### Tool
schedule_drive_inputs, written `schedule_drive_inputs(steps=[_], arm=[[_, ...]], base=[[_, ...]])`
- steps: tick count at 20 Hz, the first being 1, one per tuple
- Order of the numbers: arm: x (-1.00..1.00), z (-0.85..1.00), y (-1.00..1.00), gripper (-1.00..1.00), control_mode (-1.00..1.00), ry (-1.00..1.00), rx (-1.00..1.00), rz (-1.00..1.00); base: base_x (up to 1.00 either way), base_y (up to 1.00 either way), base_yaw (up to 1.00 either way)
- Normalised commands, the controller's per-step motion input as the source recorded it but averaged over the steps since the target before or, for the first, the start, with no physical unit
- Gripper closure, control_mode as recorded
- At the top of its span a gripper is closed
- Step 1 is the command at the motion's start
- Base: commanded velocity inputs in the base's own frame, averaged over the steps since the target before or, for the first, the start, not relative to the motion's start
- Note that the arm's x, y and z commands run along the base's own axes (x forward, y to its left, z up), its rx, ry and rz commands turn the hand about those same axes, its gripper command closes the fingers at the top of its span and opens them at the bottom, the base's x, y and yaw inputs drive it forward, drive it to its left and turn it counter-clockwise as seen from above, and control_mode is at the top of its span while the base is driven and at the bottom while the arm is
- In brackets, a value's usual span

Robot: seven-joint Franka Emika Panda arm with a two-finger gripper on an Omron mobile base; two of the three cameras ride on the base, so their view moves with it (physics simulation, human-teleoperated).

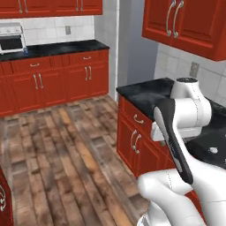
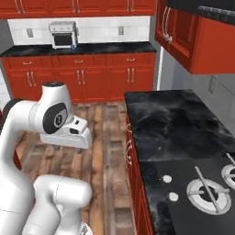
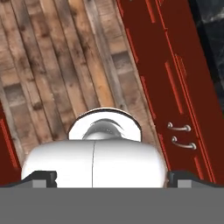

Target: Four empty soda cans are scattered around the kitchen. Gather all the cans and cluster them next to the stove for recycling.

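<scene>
Progress is looking slight: flat black gas stove [image 2: 209,193] is sitting canless beside bare black marbled countertop [image 2: 176,124], apparently, while two-finger gripper [image 3: 111,179] is hanging wide, grasping nothing, over wooden floor [image 3: 52,65].

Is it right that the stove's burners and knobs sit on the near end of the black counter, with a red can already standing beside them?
Not quite. The stove does sit at the near end of the black counter, burners and knobs showing, but no can stands beside it; the right base view shows that stretch of counter bare.
</scene>
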Motion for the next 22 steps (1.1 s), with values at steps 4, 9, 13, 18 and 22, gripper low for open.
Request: schedule_drive_inputs(steps=[4,9,13,18,22], arm=[[0.00,0.00,0.00,-1.00,1.00,0.00,0.00,0.00],[0.00,0.00,0.00,-1.00,1.00,0.00,0.00,0.00],[0.00,0.00,0.00,-1.00,1.00,0.00,0.00,0.00],[0.00,0.00,0.00,-1.00,1.00,0.00,0.00,0.00],[0.00,0.00,0.00,-1.00,1.00,0.00,0.00,0.00]], base=[[0.90,0.39,0.26],[0.75,0.66,0.31],[0.86,0.23,0.34],[0.93,0.05,0.21],[0.99,-0.11,0.00]])
